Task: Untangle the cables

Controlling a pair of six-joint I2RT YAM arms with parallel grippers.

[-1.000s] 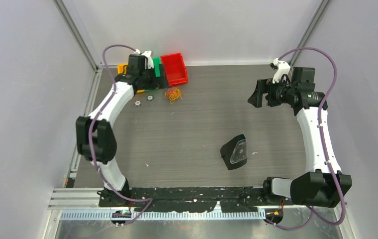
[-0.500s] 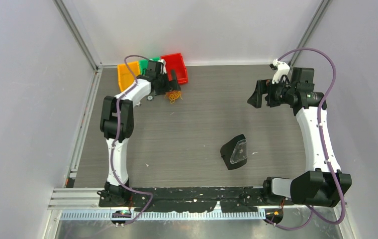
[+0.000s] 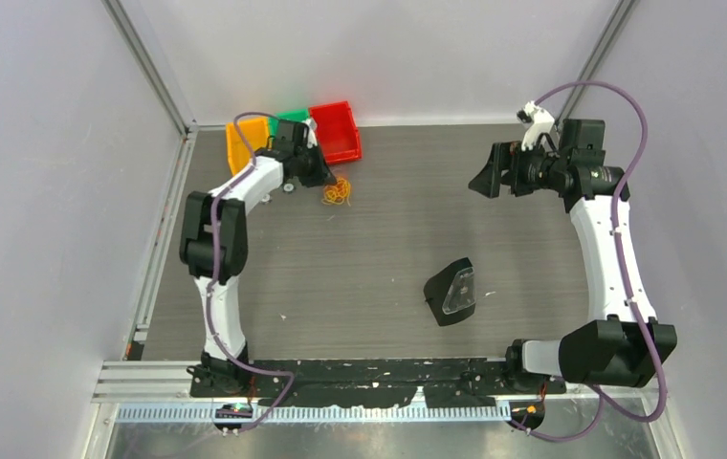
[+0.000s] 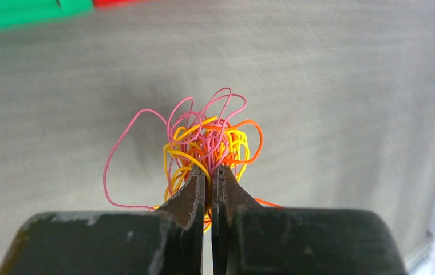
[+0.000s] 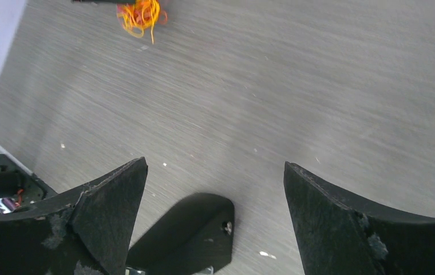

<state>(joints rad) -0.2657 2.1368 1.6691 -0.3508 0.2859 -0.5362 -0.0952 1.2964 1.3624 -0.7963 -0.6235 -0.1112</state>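
The cables (image 4: 206,143) are a small tangled bunch of thin pink, orange and yellow wires held just above the grey table near the bins. From above the cables (image 3: 337,193) show just right of my left gripper (image 3: 322,178). In the left wrist view my left gripper (image 4: 211,171) is shut on the near side of the bunch, with wire strands pinched between the tips. My right gripper (image 5: 215,166) hangs open above the table's right half, far from the cables (image 5: 141,14), and holds nothing.
Orange (image 3: 243,143), green (image 3: 288,119) and red (image 3: 337,131) bins stand at the back left by the wall. A black wedge-shaped object with a clear face (image 3: 451,292) lies mid-table. Two small round parts (image 3: 288,186) lie by the left arm.
My left arm has swung right from the bins to the bunch and its jaws have shut on the wires. The right gripper has shifted slightly left.
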